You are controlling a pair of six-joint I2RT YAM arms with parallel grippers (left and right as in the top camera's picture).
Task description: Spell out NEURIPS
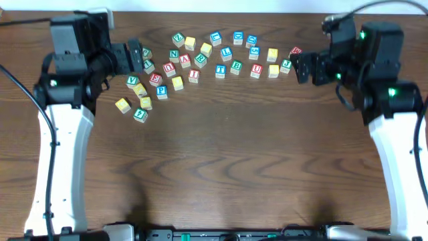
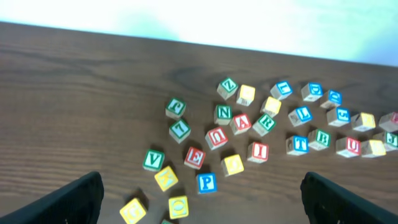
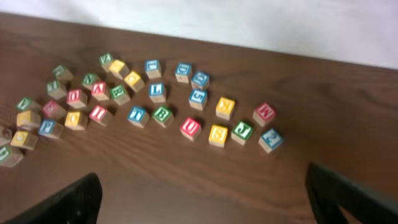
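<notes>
Now — left gripper [image 2: 202, 200]: fingers wide, empty | right gripper [image 3: 202, 196]: wide, empty | letter blocks [image 1: 200, 61] scattered

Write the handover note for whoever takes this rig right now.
Left tool: open, empty, at the left end of the block cluster.
Right tool: open, empty, at the right end.
Letter blocks lie scattered along the far side of the table. Spotted: green N, red E, red U, green R, red I, blue P. I cannot pick out an S.
Done: nothing; no word is laid out.
Left: place all seven letters.
</notes>
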